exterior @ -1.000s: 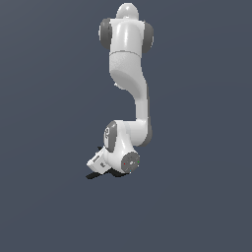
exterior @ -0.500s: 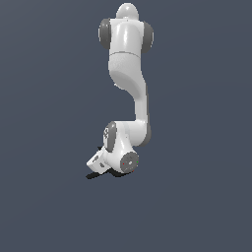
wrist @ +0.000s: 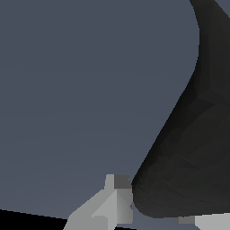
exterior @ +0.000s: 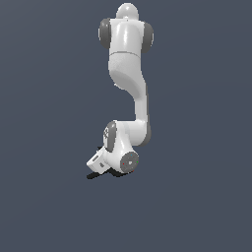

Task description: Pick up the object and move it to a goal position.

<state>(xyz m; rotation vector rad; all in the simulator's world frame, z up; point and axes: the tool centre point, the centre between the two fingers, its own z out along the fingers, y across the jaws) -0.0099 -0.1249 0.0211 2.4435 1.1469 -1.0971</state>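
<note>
Up close in the wrist view, a big matte black rounded clamp body [wrist: 179, 157] is sitting right between the tool's light grey fingers [wrist: 110, 204], so the tool [wrist: 155, 211] is looking clamped onto it. Further back, the white jointed arm [exterior: 129, 93] is folding down low, with the clamp poking out at its tip.

The black clamp [wrist: 179, 148] fills the wrist view's right side, a dark rounded bulk tapering toward the frame's upper right.
</note>
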